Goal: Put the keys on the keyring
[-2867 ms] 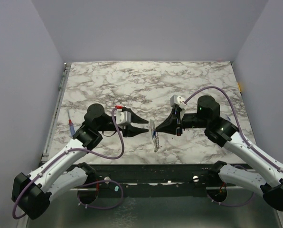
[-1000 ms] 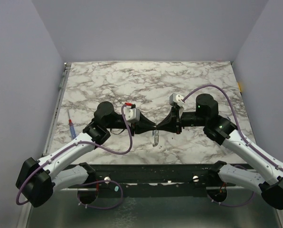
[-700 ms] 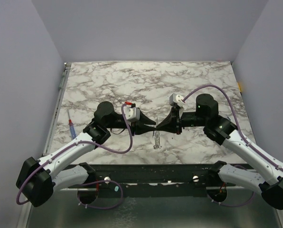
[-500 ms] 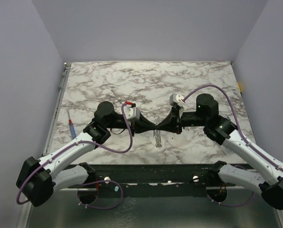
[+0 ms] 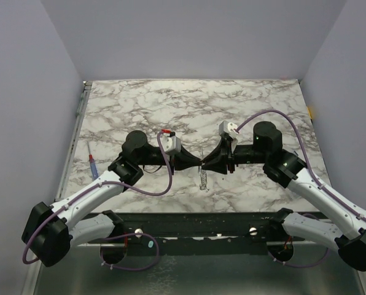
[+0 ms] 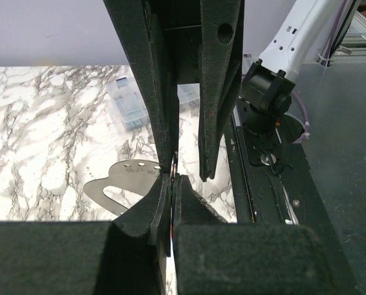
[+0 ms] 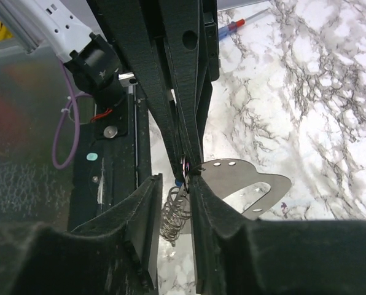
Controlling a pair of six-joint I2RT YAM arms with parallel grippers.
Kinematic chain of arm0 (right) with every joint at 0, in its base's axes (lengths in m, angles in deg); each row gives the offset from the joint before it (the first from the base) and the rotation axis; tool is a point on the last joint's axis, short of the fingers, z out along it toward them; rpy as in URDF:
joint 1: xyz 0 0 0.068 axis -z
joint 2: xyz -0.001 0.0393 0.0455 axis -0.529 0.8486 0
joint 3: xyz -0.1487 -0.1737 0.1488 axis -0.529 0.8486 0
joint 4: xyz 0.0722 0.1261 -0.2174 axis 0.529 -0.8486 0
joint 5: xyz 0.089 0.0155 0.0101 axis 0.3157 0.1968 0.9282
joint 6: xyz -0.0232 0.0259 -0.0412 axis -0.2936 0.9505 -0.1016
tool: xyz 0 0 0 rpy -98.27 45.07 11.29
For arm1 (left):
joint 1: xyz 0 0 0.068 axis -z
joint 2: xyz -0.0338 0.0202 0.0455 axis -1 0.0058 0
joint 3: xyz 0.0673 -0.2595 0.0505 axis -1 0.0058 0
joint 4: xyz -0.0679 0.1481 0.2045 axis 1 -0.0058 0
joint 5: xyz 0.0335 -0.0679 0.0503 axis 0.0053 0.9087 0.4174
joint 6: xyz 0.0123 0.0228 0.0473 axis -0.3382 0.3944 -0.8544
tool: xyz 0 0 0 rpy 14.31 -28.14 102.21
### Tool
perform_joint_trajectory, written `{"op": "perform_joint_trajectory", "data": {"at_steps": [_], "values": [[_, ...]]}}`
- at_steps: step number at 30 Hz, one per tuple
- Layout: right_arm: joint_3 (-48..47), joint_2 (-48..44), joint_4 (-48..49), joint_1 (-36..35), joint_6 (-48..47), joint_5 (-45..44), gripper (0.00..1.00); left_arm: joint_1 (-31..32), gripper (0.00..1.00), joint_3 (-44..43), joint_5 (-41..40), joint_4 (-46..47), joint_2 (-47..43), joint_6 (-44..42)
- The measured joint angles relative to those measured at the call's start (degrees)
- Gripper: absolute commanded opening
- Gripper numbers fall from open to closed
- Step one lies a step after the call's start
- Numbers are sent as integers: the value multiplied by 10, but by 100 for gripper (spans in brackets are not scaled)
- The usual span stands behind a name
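My two grippers meet tip to tip above the middle front of the marble. My left gripper (image 5: 198, 161) (image 6: 172, 178) is shut on the thin edge of the keyring (image 7: 185, 165). A flat silvery key plate (image 7: 244, 181) (image 6: 124, 181) with small holes hangs from the keyring. So do a coil of silvery wire loops (image 7: 172, 212) (image 5: 202, 179) and a bit of blue key head (image 7: 179, 182). My right gripper (image 5: 206, 163) (image 7: 177, 181) stands open, its fingers on either side of the coil. One of its fingers (image 6: 164, 123) touches the left gripper's tip.
A blue-and-red-handled screwdriver (image 5: 92, 165) (image 7: 232, 27) lies at the table's left edge. A clear plastic box (image 6: 128, 104) sits on the marble beyond the grippers in the left wrist view. The black front rail (image 5: 201, 224) runs a little in front of the hanging bunch.
My left arm has moved right from a short way off and closed its fingers at the right gripper's tips. The hanging coil has swung slightly. The right arm stays put.
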Motion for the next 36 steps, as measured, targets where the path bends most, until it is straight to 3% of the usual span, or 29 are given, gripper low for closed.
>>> {"op": "perform_joint_trajectory", "data": {"at_steps": [12, 25, 36], "values": [[-11, 0, -24, -6, -17, -13, 37, -4, 0, -2, -10, -7, 3, -17], [-68, 4, -103, -10, -119, -38, 35, -5, 0, -41, -47, -137, 24, -102], [-86, 59, -132, -16, -159, -66, 35, -5, 0, -41, -58, -166, 26, -115]]}}
